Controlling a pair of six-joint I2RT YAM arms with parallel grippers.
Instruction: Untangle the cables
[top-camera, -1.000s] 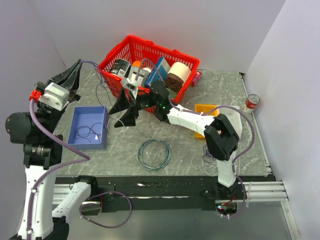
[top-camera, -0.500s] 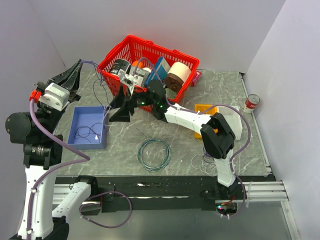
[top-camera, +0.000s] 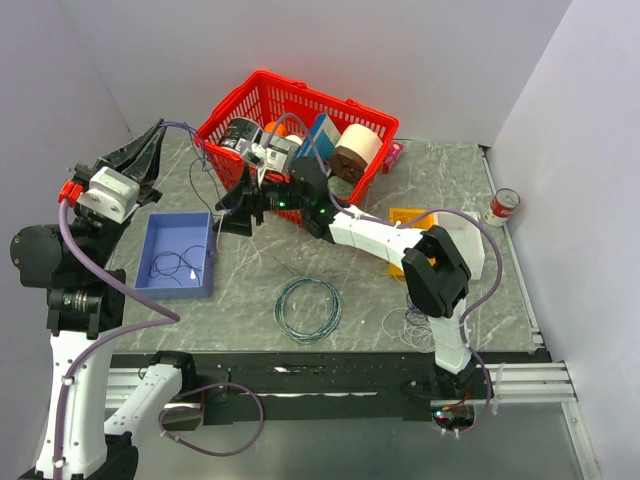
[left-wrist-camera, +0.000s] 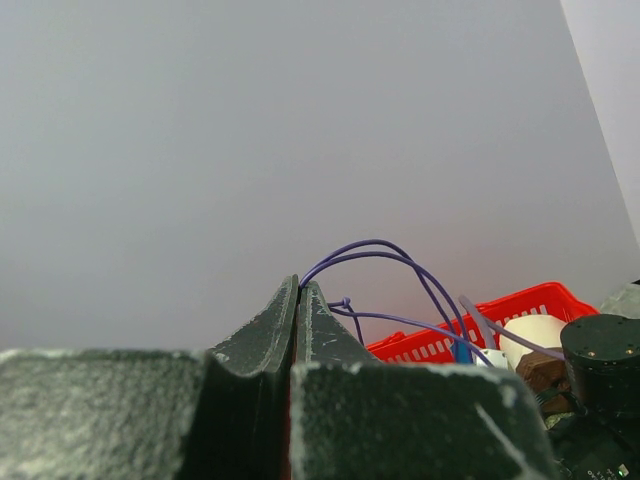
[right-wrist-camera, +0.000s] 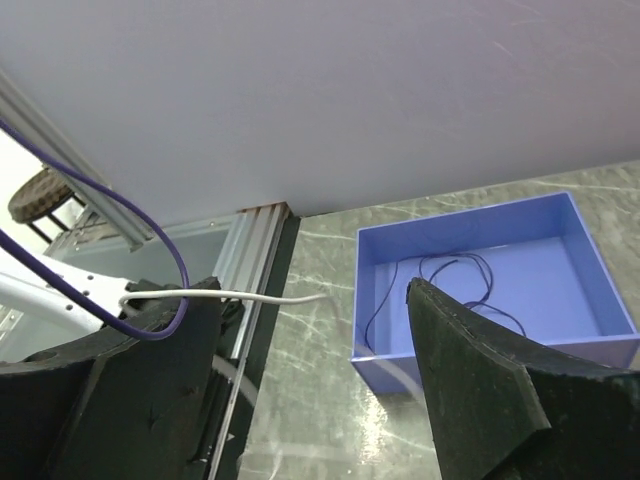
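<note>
The left gripper (left-wrist-camera: 300, 290) is pressed together on a thin purple cable (left-wrist-camera: 372, 243), which arcs out from between its tips and drops toward the red basket (top-camera: 222, 135). It holds this end high over the far-left corner of the table (top-camera: 350, 290). The right gripper (right-wrist-camera: 308, 300) has its fingers wide apart and clamps nothing. It hangs between the basket and the blue tray (right-wrist-camera: 500, 225), with a white cable (right-wrist-camera: 260, 294) running across the gap between its fingers and a purple strand draped over one of them. By my reading the step is separating one strand: the left arm anchors the purple end while the right arm gets ready to take a second one. The next move probably needs the right fingers to close on a single wire only, then draw it away from the anchor without dragging its neighbour along. The overhead view gives the layout: a black cable (top-camera: 180, 264) lies in the tray, a pale tangle (top-camera: 408, 322) sits by the right arm's base, and a teal ring (top-camera: 281, 310) lies apart at the middle front. The right wrist view shows the white cable inside the open fingers, and the left wrist view shows the pinch on the purple one.
</note>
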